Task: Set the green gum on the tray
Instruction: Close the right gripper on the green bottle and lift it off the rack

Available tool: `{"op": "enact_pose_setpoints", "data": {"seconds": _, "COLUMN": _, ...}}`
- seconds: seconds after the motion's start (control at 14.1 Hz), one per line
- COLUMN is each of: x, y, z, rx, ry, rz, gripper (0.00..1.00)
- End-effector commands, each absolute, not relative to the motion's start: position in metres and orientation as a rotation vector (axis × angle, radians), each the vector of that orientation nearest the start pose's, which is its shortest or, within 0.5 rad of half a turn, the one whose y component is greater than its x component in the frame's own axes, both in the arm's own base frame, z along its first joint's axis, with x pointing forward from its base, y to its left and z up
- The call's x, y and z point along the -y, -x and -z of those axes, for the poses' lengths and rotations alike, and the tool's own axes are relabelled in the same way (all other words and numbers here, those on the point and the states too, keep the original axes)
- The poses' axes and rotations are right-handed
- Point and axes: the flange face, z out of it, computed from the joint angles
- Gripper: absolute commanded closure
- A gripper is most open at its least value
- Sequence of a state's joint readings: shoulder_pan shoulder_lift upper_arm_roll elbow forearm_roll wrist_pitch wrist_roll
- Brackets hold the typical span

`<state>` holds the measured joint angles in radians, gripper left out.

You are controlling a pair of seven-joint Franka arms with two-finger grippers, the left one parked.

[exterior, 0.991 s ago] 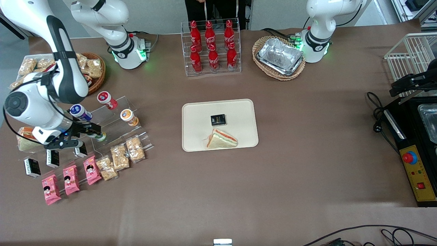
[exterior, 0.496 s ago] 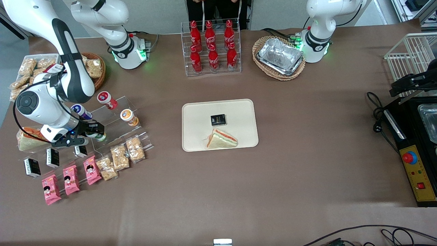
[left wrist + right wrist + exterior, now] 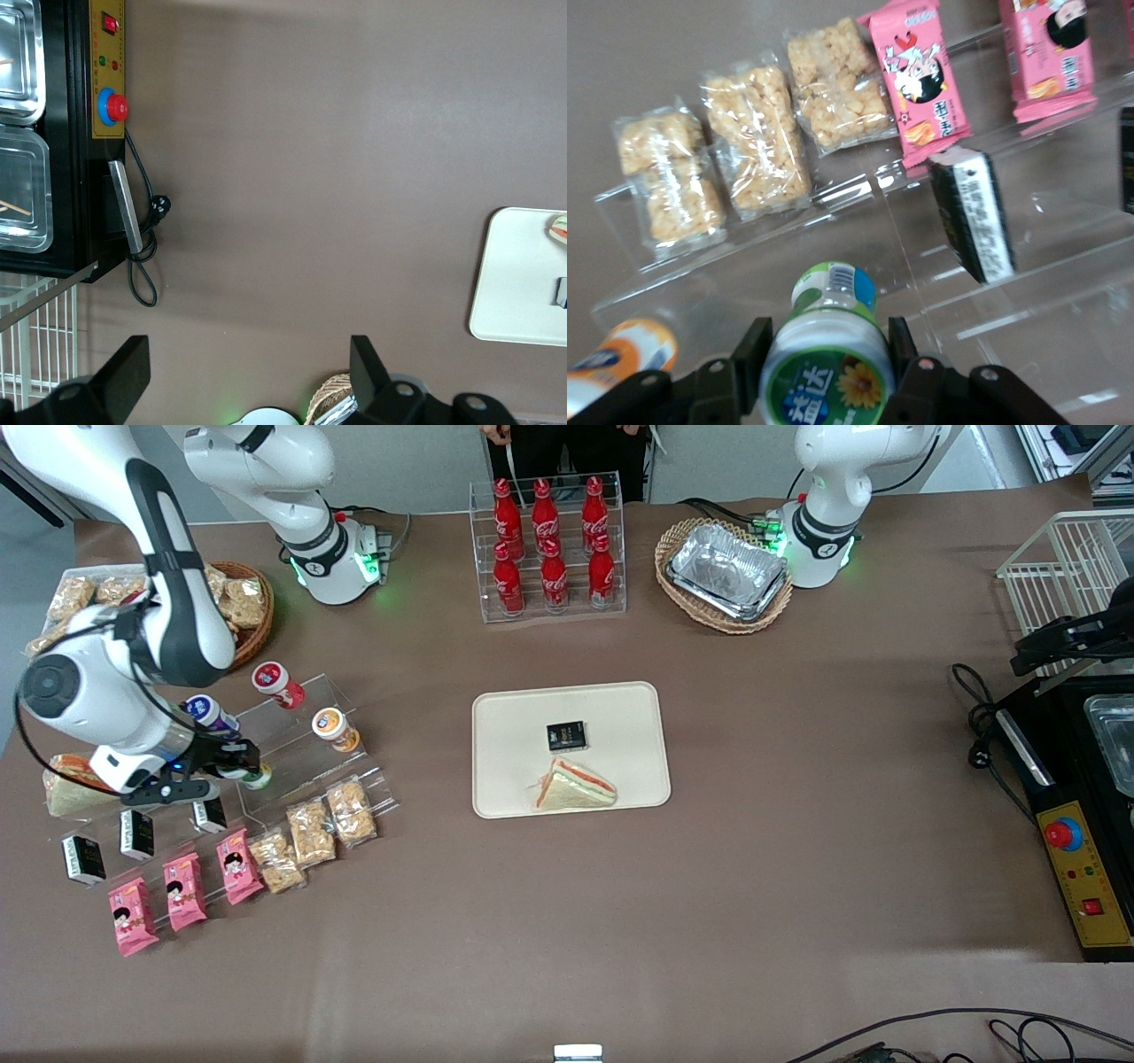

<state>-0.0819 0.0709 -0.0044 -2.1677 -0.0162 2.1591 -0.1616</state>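
Note:
The green gum (image 3: 259,778), a small white bottle with a green label and lid, is at the acrylic stand's lower step toward the working arm's end of the table. My right gripper (image 3: 241,771) has a finger on each side of its lid and is shut on it. In the right wrist view the green gum (image 3: 826,354) sits between the black fingers (image 3: 755,350) of my gripper (image 3: 828,343), its base just above the clear shelf. The cream tray (image 3: 620,708) lies at mid-table, apart from the gripper, and also shows in the left wrist view (image 3: 514,283).
On the tray lie a sandwich (image 3: 576,784) and a small black box (image 3: 565,735). The stand holds blue-lidded (image 3: 205,713), red-lidded (image 3: 275,682) and orange-lidded (image 3: 332,728) bottles. Snack bags (image 3: 310,833) and pink packs (image 3: 182,890) lie nearer the camera. A cola rack (image 3: 549,549) and foil-tray basket (image 3: 725,571) stand farther back.
The right arm moved only slightly at the gum, and its gripper closed on it. The green gum shifted a little with the gripper.

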Motion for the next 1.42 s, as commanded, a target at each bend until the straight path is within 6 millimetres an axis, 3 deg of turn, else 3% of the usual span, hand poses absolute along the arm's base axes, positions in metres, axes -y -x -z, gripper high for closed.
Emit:
{"op": "enact_pose_setpoints", "data": {"seconds": 0.0, "x": 0.046, "y": -0.554, "z": -0.441, "rx": 0.149, "ry": 3.121, "rz": -0.22, "gripper": 0.71}}
{"op": "enact_pose_setpoints", "data": {"seconds": 0.28, "x": 0.044, "y": -0.56, "z": -0.541, "rx": 0.135, "ry": 3.101, "rz": -0.25, "gripper": 0.7}}
{"op": "enact_pose_setpoints", "data": {"seconds": 0.5, "x": 0.037, "y": -0.552, "z": -0.578, "rx": 0.124, "ry": 3.06, "rz": -0.294, "gripper": 0.7}}
{"op": "enact_pose_setpoints", "data": {"seconds": 0.64, "x": 0.008, "y": -0.539, "z": -0.601, "rx": 0.065, "ry": 3.033, "rz": -0.268, "gripper": 0.7}}
{"op": "enact_pose_setpoints", "data": {"seconds": 0.99, "x": -0.148, "y": -0.519, "z": -0.592, "rx": -0.168, "ry": 3.095, "rz": -0.333, "gripper": 0.7}}
{"op": "enact_pose_setpoints", "data": {"seconds": 1.2, "x": -0.226, "y": -0.502, "z": -0.559, "rx": -0.223, "ry": 3.11, "rz": -0.328, "gripper": 0.7}}
{"op": "enact_pose_setpoints", "data": {"seconds": 1.35, "x": -0.267, "y": -0.489, "z": -0.529, "rx": -0.266, "ry": 3.12, "rz": -0.31, "gripper": 0.71}}
